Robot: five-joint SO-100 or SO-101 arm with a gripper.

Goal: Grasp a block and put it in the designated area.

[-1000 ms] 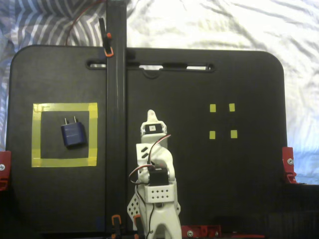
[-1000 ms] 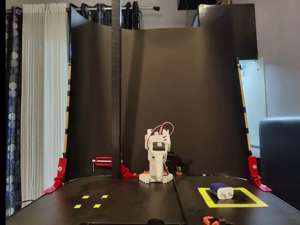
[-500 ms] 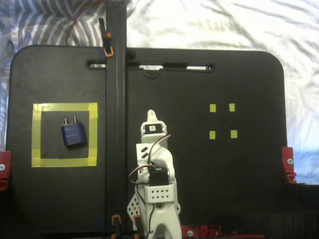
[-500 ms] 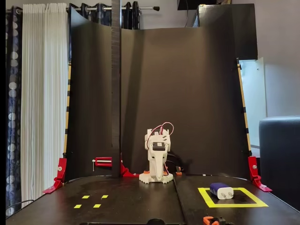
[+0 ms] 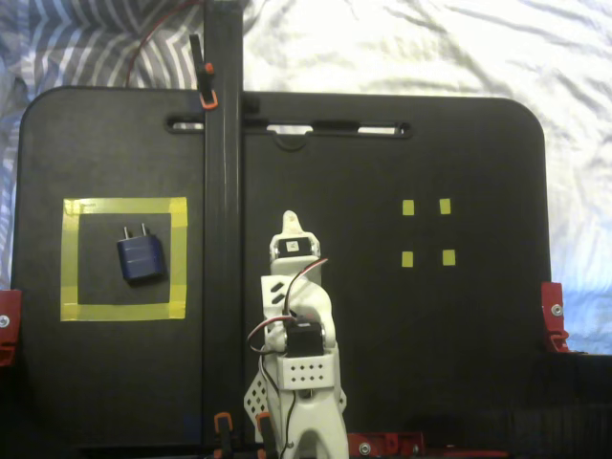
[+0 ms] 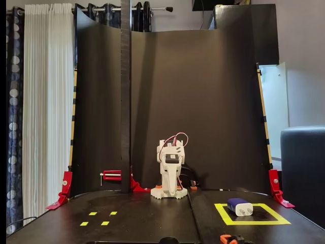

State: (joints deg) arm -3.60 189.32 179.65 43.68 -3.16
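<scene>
one boxy navy block [image 5: 142,256], two silver prongs, lies flat inside the one yellow-tape designated area [image 5: 68,258]. four tiny yellow square markers [image 5: 426,232] sit well apart. the gripper [image 5: 291,225] looks folded and holds nothing; how far open, cannot tell.

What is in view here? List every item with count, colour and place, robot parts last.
block: one, dark navy, two silver prongs, lying inside the designated area, apart from the gripper
designated area: one, yellow tape square, left side of the board in the top-down fixed view, right side in the front fixed view
small markers: four, yellow, on the opposite half of the board
board: one, black
flat bar: one, black, clamped beside the tape square
clamps: red, at the board's edges
curtain: white, at left in the front fixed view
arm: one, white, folded at the board's near edge
gripper: white; whether open or shut cannot be told
</scene>
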